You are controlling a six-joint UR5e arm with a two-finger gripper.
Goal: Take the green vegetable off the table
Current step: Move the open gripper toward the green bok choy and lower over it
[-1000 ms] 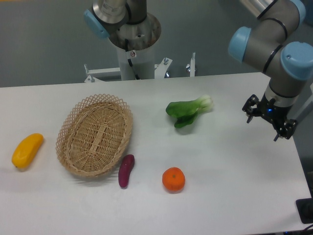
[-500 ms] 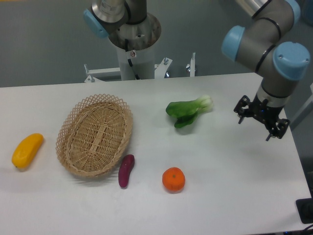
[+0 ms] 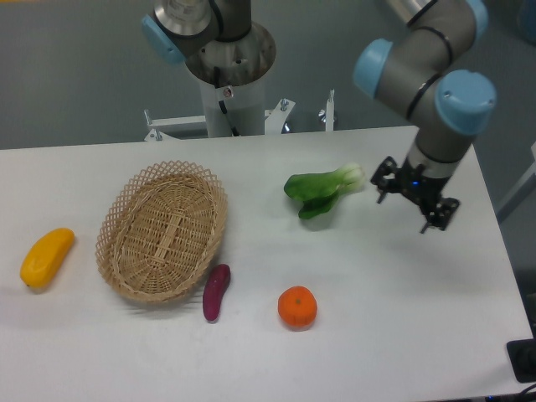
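Table (image 3: pixel 402 335): smooth matt white top, low glare. Basket (image 3: pixel 162 230): woven wicker, rough open-lattice rim, tan. Bok choy (image 3: pixel 322 190): leaves dark green with a slight sheen, stalk end pale and waxy-looking. Orange (image 3: pixel 297 306): dimpled skin, dull shine. Eggplant (image 3: pixel 216 291): smooth purple skin, glossy. Yellow fruit (image 3: pixel 46 257): smooth, satin finish. Arm (image 3: pixel 435 75): grey brushed-metal-look tubes, light blue glossy plastic joint caps. Gripper (image 3: pixel 412 204): black, matt, looks like plastic or anodised metal, cannot tell which.
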